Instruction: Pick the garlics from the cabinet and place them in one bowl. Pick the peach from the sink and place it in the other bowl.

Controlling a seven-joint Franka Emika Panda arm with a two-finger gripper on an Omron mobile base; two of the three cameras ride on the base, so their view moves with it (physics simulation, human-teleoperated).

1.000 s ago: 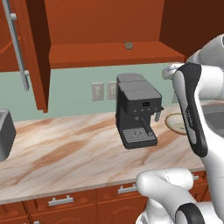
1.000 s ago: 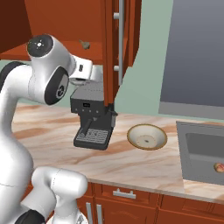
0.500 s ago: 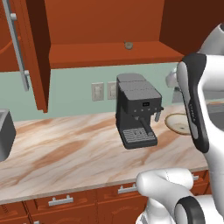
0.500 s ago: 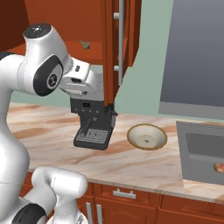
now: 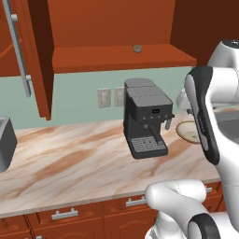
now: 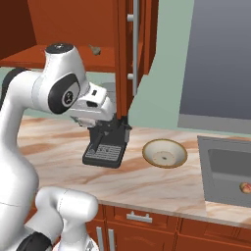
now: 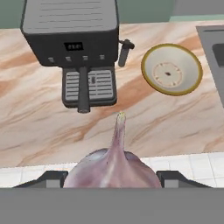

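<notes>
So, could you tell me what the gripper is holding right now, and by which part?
A pale pink garlic, gripped at the sides of its bulb, pointed tip facing away from the gripper.

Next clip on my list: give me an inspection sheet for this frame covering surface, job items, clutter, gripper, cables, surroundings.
Surface: marble counter, bare beside the machine.
Job's things: pale garlic held in the gripper, pointed tip forward; duller garlic on the open cabinet shelf; peach in the sink; bowl on the counter holds no fruit or garlic.
Clutter: coffee machine.
Gripper: shut on the pale garlic, above the counter.
Cables: nothing seen.
Surroundings: wall outlets, drawers below.
</notes>
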